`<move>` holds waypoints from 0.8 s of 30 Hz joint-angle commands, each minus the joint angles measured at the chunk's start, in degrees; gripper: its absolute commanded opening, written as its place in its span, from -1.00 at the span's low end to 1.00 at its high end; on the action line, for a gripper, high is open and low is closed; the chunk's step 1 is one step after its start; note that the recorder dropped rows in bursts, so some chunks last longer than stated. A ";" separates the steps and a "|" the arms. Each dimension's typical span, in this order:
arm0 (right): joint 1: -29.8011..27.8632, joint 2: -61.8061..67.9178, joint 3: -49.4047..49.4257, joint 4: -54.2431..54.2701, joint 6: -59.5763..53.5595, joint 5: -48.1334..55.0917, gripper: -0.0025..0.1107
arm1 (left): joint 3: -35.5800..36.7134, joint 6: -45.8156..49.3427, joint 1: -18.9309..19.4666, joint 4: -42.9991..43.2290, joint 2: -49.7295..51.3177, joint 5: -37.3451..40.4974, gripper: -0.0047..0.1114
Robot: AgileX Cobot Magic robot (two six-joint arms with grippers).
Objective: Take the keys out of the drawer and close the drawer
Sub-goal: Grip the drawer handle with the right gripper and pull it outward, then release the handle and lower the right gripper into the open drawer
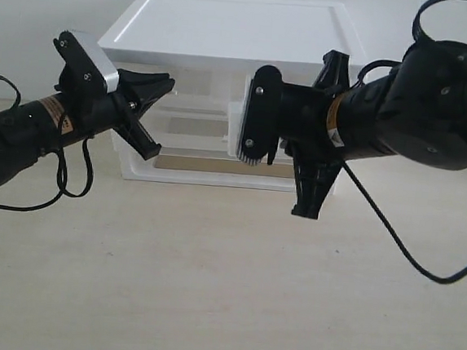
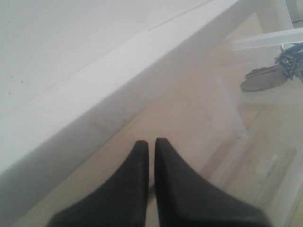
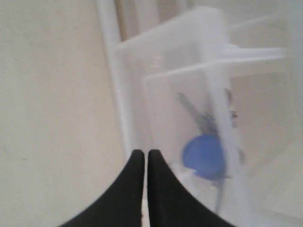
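Inspecting the right wrist view, I found the right gripper (image 3: pixel 145 152) poised just in front of the drawer (image 3: pixel 180 90). Its jaws were pressed almost together, with a hairline gap and nothing held. The keys (image 3: pixel 204 153) lay inside the drawer, the blue fob and the key blades showing through the translucent front wall. How far the drawer stood out of the storage unit (image 1: pixel 230 27) could not be settled, though it appeared partly drawn. The left gripper (image 2: pixel 151 142) hung near the unit's left end, jaws likewise near-closed and empty, apart from the drawer.

In my judgement the step in hand was the reach for the keys. To do it well, the right jaws needed spreading before entry. They then needed carrying over the front wall rather than against it, and lowering astride the fob or ring, since flat blades on smooth plastic would likely slip. The light unit might have shifted if nudged.
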 commanded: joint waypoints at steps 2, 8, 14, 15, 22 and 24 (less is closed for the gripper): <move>1.17 -0.01 2.12 0.83 1.29 0.58 -0.96 | -0.77 -0.81 0.25 -6.10 0.88 5.89 -0.84; 1.17 -1.03 2.12 0.60 2.03 -0.02 -0.96 | -0.77 -0.81 0.25 -6.10 0.88 5.89 -0.84; 1.17 -6.69 2.12 0.60 9.52 -2.18 -0.66 | -0.77 -0.69 0.25 -6.11 0.88 6.12 -0.84; 1.17 -7.97 2.12 0.60 10.38 -2.06 -0.52 | -0.77 -0.69 0.25 -6.11 0.88 6.31 -0.84; 1.04 -12.64 -1.28 0.70 16.95 1.64 -0.04 | -0.77 -0.44 0.25 -6.11 0.88 7.35 -0.84; 1.04 -11.13 -4.78 0.72 16.84 8.37 -0.18 | -0.77 -0.44 0.25 -5.70 0.88 7.44 -0.84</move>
